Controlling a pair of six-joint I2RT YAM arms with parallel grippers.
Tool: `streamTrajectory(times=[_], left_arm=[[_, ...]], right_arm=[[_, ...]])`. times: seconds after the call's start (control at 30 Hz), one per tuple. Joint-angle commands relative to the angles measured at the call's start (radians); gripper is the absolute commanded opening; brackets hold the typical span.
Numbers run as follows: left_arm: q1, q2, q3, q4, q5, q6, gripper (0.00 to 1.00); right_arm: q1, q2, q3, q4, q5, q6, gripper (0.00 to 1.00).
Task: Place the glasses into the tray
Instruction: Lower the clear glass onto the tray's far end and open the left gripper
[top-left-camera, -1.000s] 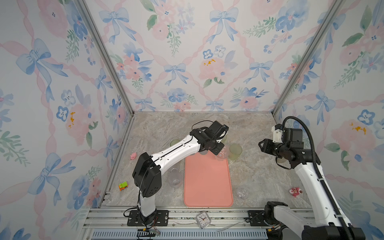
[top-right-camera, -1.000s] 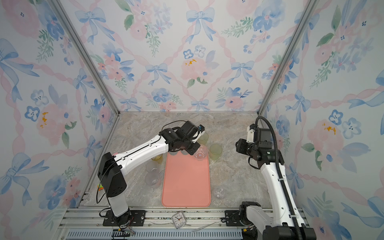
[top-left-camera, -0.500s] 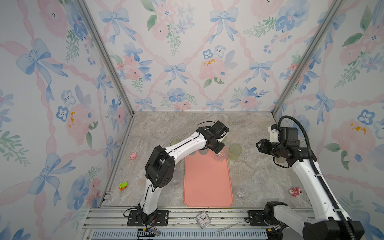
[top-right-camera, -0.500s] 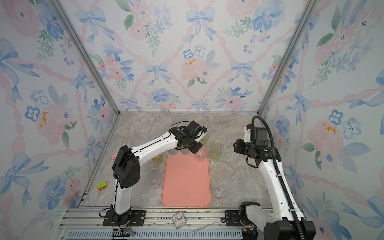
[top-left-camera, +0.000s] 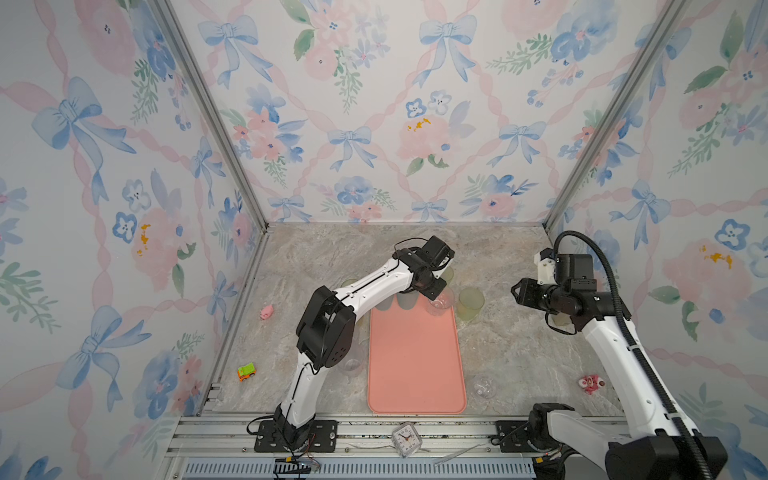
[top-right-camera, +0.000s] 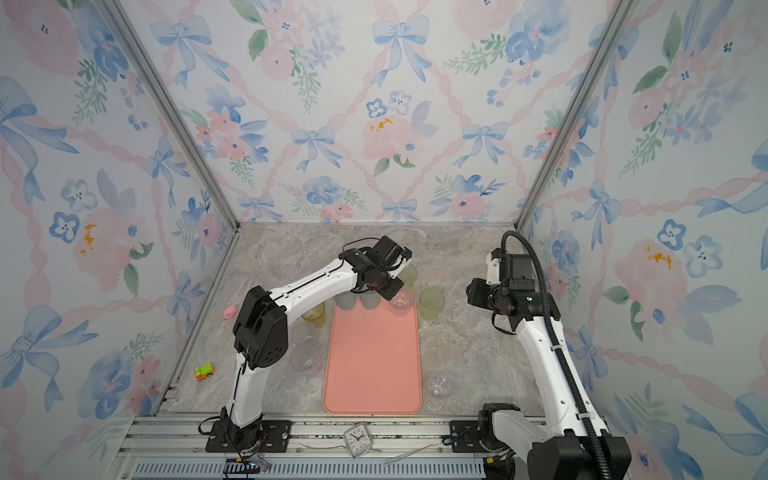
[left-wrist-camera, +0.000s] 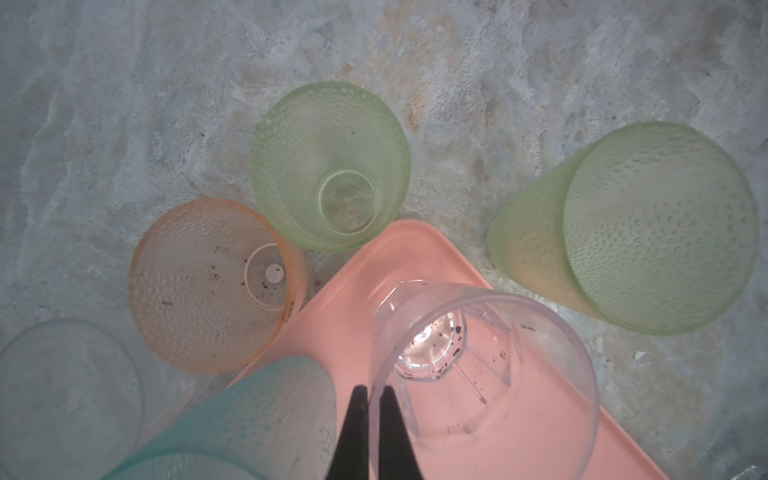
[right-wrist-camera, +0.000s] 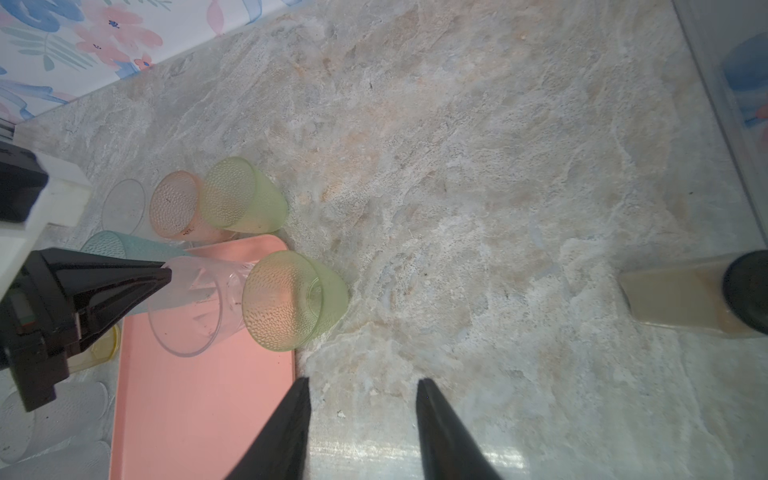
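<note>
Left claw (left-wrist-camera: 374, 392) pinches a clear glass (left-wrist-camera: 478, 374) at the tray's (top-left-camera: 415, 365) far right corner.
Left of the tray, frosted glasses (top-right-camera: 305, 357) and a yellow glass (top-right-camera: 312, 311) stand on the table (top-left-camera: 519, 353). The clear glass is upright on the tray, its wall nipped between the claw's fingers. A green glass (top-left-camera: 471, 305) stands on the table just beside that corner. Further right, the right claw (right-wrist-camera: 362, 384) hangs spread above the table, gripping nothing.

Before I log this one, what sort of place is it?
Likely a staged robot test booth, not a home: flowered wall panels in metal framing, a marble-look tabletop, a left arm and right arm bolted to a front rail.
</note>
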Motion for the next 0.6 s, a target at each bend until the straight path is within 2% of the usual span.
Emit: streamTrajectory(times=[0.0, 0.57], left_arm=[[0.008, 0.022, 0.045, 0.012, 0.010, 0.018, 0.00], [0.020, 0.062, 0.069, 0.013, 0.026, 0.026, 0.00]], right_arm=[[0.010, 0.009, 0.018, 0.010, 0.012, -0.013, 0.45], [0.013, 0.032, 0.024, 0.015, 0.013, -0.014, 0.46]])
